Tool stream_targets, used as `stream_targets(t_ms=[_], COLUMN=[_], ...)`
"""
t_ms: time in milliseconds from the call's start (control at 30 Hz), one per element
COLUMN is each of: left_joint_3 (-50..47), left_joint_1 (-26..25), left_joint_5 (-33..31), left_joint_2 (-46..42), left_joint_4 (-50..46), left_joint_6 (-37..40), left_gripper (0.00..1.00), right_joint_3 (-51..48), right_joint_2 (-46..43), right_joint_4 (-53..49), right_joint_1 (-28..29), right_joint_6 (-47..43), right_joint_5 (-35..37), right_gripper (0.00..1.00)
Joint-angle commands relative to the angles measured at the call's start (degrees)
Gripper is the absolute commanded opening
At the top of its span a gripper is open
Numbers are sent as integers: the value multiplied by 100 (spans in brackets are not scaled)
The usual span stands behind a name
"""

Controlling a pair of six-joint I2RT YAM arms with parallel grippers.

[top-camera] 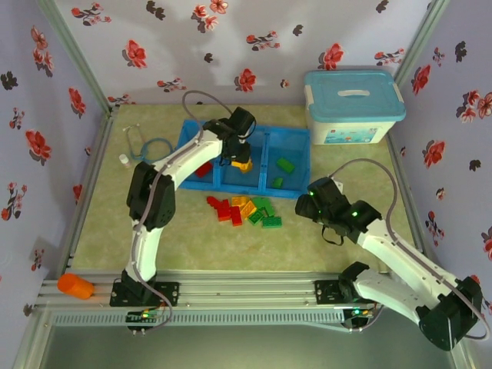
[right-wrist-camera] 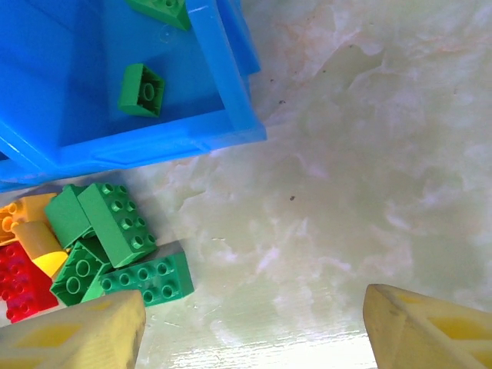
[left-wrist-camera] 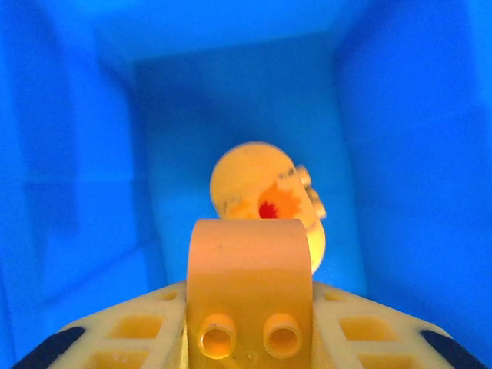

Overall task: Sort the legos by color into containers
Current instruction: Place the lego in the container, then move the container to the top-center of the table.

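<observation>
The tray [top-camera: 296,146] is translucent blue; legos [top-camera: 246,209] in front of it are red, yellow-orange and green. Pale green marbled worktop [top-camera: 231,246]; lilac walls [top-camera: 154,46] with red and black flowers.

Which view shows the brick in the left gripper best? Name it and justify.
Left wrist: the yellow-orange brick sits large, clamped in the left gripper, studs visible. Top external shows it as a small spot under that gripper, above the middle compartment of the tray.

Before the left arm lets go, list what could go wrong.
The yellow brick in the left gripper hangs right above another yellow piece in the tray; released, it may bounce off. The open right gripper sits beside the green bricks; reaching in could scatter the tight pile.
</observation>
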Motion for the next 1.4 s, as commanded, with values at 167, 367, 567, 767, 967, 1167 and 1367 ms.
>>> stream_targets(t_ms=[167, 367, 567, 767, 967, 1167, 1367], left_joint_3=[594, 903, 1967, 1843, 473, -1754, -3634], left_joint_1=[86, 97, 124, 89, -43, -44, -43], left_joint_5=[-12, 72, 96, 102, 90, 68, 26], left_joint_2=[517, 672, 1236, 629, -1123, -3204, -4818], left_joint_4=[-521, -527, -1248, -1331, -683, 334, 731], left_joint_6=[122, 219, 291, 213, 131, -100, -431], left_gripper=[37, 38, 59, 67, 68, 69, 69], right_joint_3=[-137, -213, -176, -177, -39, 159, 568], right_joint_2=[215, 285, 453, 723, 1437, 2117, 2761], right_joint_4=[171, 271, 346, 411, 603, 913, 892], right_joint_1=[22, 25, 24, 9, -347, -728, -1037], right_joint_6=[62, 107, 115, 55, -208, -510, -778], right_joint_5=[176, 154, 76, 248, 179, -57, -66], right_gripper=[75, 75, 75, 75, 70, 67, 65])
